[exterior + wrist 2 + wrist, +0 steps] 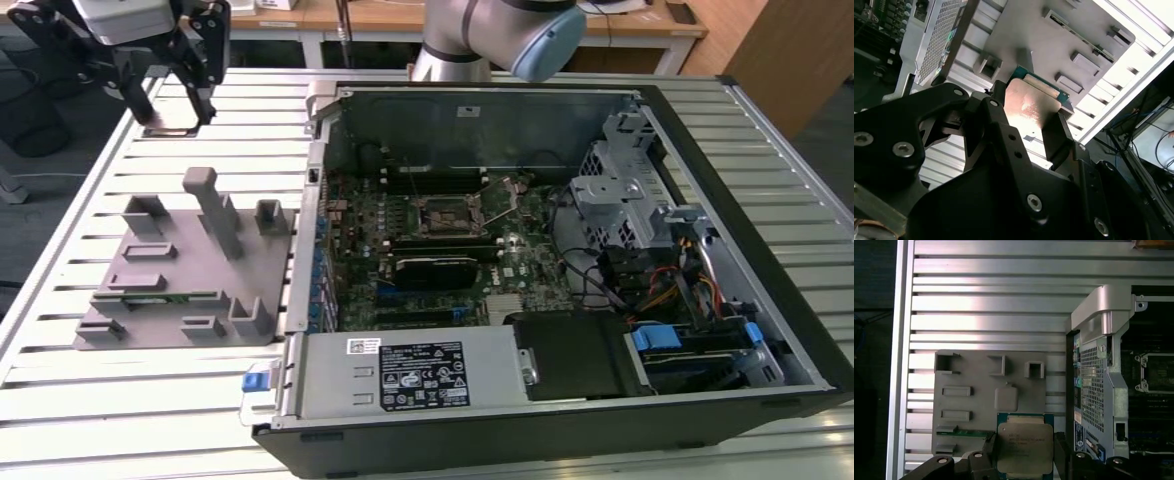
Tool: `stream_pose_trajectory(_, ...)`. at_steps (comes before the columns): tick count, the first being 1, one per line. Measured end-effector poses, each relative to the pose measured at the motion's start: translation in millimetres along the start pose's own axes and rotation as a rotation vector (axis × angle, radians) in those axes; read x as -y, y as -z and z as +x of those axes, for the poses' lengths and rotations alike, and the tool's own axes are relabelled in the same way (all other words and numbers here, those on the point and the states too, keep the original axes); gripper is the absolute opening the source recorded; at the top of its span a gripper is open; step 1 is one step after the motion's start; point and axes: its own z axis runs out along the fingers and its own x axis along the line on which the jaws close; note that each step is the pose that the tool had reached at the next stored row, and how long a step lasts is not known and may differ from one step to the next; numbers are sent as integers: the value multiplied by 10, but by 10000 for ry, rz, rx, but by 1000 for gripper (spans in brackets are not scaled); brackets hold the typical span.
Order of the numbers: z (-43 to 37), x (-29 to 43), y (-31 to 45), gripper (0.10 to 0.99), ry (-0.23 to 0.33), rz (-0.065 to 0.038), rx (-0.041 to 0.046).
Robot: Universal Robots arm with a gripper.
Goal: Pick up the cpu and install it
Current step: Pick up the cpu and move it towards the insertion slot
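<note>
The cpu (pixel 1024 450) sits clamped in the claw (pixel 1024 441), outside the open computer case (pixel 534 445).

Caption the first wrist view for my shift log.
Gripper clamped on the cpu, held clear of the grey fixture plate, open computer case alongside.

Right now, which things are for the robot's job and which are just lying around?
For the job:
the gripper, the cpu held between its fingers, the motherboard socket.

Just lying about:
the grey fixture plate, the power supply, the drive cage, the coloured cables.
</note>
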Motion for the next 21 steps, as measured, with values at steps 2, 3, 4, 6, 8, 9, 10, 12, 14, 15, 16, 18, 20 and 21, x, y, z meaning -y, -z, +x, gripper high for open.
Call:
stream_pose_trajectory(2, -25, 0, 0, 541, 0, -1, 1)
stream_pose_trajectory(3, -35, 0, 1, 541, 0, 0, 0)
stream_pose_trajectory(4, -45, 0, 1, 541, -1, 0, 0)
stream_pose_trajectory(6, -67, 0, 1, 541, -1, 0, 1)
stream_pose_trajectory(8, -88, 0, 2, 541, 0, 0, 0)
stream_pose_trajectory(9, -100, 0, 2, 541, 0, 0, 0)
stream_pose_trajectory(10, -110, 0, 2, 541, -1, 0, 0)
stream_pose_trajectory(12, -128, 0, 2, 541, -1, 0, 0)
stream_pose_trajectory(14, -147, 0, 2, 541, -1, -1, 0)
stream_pose_trajectory(15, -158, 0, 2, 541, 0, 0, 0)
stream_pose_trajectory(16, -169, 0, 3, 541, -1, 0, 0)
stream_pose_trajectory(18, -192, 0, 3, 541, 0, 0, 0)
stream_pose_trajectory(20, -211, 0, 4, 541, 0, 0, 0)
stream_pose_trajectory(21, -220, 0, 3, 541, -1, 0, 0)
